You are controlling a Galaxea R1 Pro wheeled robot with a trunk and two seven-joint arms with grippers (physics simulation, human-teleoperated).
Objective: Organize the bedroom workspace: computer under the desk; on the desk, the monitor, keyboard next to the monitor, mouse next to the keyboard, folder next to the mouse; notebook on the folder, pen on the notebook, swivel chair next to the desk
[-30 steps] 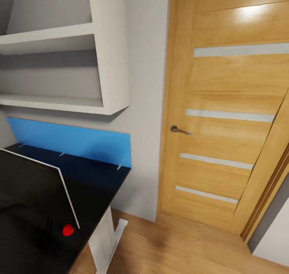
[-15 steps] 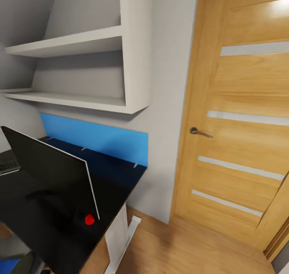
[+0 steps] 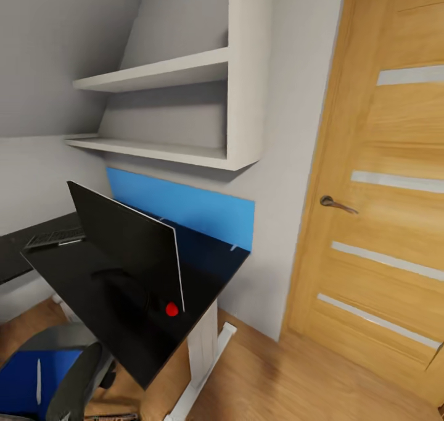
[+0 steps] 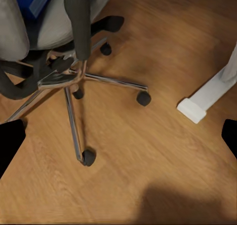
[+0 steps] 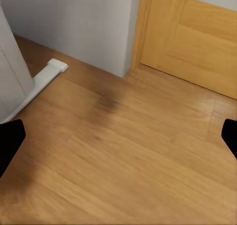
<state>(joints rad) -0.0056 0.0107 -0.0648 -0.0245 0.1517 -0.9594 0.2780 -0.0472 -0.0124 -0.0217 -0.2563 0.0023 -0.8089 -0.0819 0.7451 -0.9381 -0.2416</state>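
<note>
The swivel chair [image 3: 68, 378], bearing the folder [image 3: 28, 375], stands beside the desk [image 3: 117, 322].

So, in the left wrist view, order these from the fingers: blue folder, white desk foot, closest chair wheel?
1. Chair wheel, on the floor just ahead.
2. White desk foot, on the floor beyond.
3. Blue folder, up on the chair seat.

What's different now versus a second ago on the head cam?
The camera panned left, so the whole picture slid right: the door is partly cut off, and the keyboard, swivel chair and folder came into view. The monitor still stands on the desk. Nothing was grasped or released.
</note>
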